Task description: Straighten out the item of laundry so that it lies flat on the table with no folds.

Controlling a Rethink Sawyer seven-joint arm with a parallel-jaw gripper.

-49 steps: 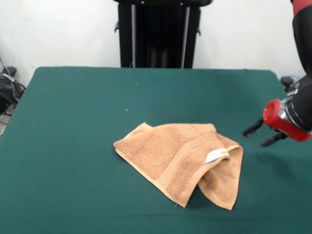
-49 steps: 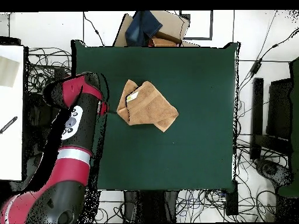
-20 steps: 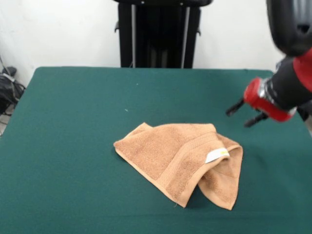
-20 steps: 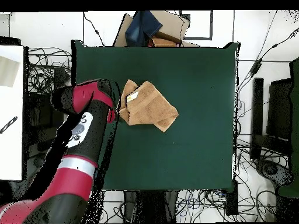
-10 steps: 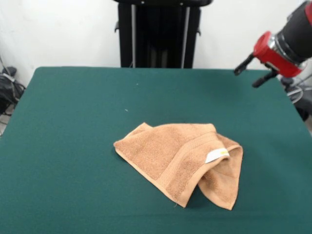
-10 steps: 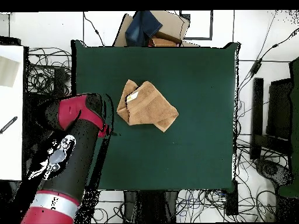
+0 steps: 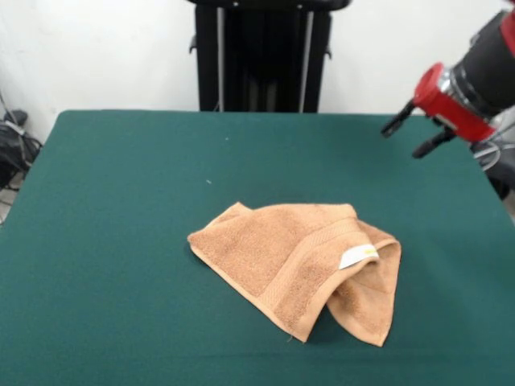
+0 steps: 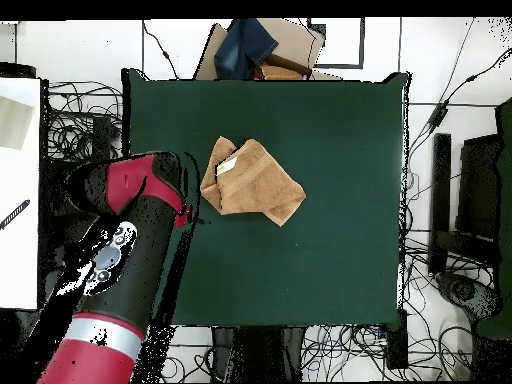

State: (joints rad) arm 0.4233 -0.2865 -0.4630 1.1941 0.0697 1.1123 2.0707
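Note:
The tan terry towel [image 7: 294, 261] lies crumpled in the middle of the green table [image 7: 121, 201]. Its right side is folded over itself and a small white tag [image 7: 358, 256] faces up. In the overhead view the towel [image 8: 252, 182] is left of the table's [image 8: 320, 250] centre, with the tag [image 8: 228, 165] on its left part. My gripper [image 7: 401, 143] is open and empty. It hangs in the air over the table's far right side, well apart from the towel. In the overhead view the gripper [image 8: 190, 212] is just left of the towel.
The black pedestal [image 7: 261, 56] stands behind the table's far edge. In the overhead view a cardboard box with blue cloth [image 8: 262, 48] sits beyond the table's top edge. Cables lie on the floor around the table, and a white surface [image 8: 20, 190] is at the left.
My gripper rose from low beside the towel's right side and pulled back to the far right. Since half a second ago it has shifted slightly down and left. The towel has not moved.

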